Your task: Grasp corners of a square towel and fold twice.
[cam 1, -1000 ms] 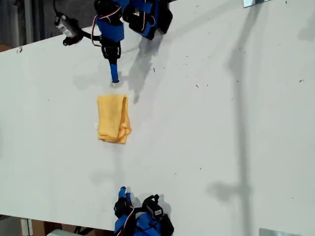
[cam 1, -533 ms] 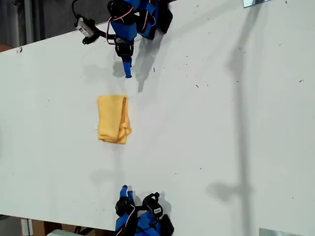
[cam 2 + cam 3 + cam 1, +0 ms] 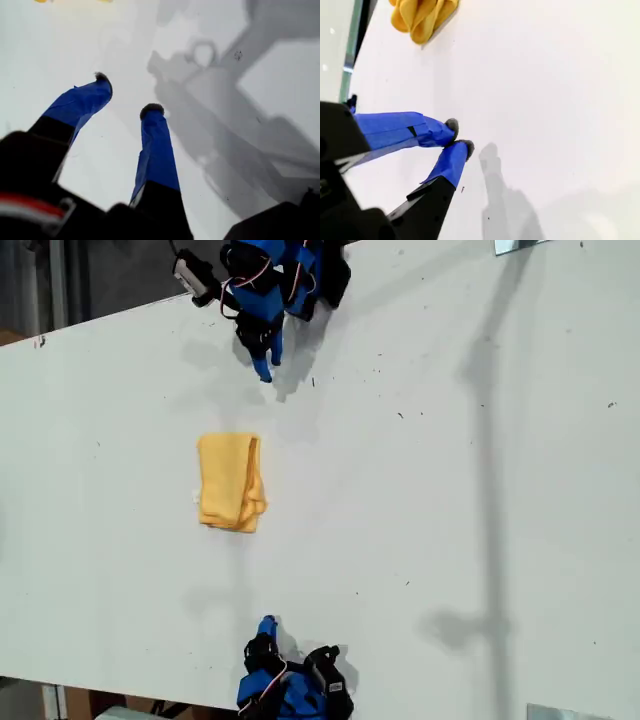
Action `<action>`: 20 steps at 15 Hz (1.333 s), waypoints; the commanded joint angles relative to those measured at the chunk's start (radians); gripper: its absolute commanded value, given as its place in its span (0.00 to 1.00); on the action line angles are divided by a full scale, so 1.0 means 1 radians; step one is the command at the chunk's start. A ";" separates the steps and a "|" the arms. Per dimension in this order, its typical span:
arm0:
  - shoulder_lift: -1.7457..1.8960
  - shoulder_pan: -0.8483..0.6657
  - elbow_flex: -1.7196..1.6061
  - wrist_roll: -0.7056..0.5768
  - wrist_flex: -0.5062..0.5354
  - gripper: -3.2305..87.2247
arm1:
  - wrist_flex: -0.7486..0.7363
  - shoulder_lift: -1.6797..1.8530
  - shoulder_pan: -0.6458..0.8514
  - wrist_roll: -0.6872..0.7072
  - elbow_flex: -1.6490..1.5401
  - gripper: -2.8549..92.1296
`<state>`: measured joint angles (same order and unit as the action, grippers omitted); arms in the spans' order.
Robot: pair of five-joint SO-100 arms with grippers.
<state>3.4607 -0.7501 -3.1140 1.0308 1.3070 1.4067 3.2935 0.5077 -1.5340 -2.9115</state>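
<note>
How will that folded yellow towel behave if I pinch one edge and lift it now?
The square towel is likely to be floppy: its stacked layers bulge loosely in the second wrist view, so lifting one edge would probably let the folds fall open. It looks light for its size and soft. Pushed across the smooth white table, it would more likely bunch than slide as one.

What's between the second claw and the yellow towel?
Nothing. The second wrist view shows only bare white table between my second claw and the square towel.
</note>
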 commanded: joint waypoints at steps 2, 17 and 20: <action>0.006 0.018 -0.005 -0.035 -0.012 0.09 | 0.040 -0.003 -0.017 -0.035 0.058 0.21; 0.006 1.220 -0.005 -0.005 -0.006 0.09 | 0.100 -0.003 0.031 -0.031 0.106 0.21; 0.006 1.239 -0.005 -0.005 -0.006 0.09 | 0.100 -0.003 0.029 -0.031 0.106 0.21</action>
<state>3.4607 0.4771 -3.1140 1.0140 1.3039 1.4941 3.2935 0.5369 -1.5662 -2.8670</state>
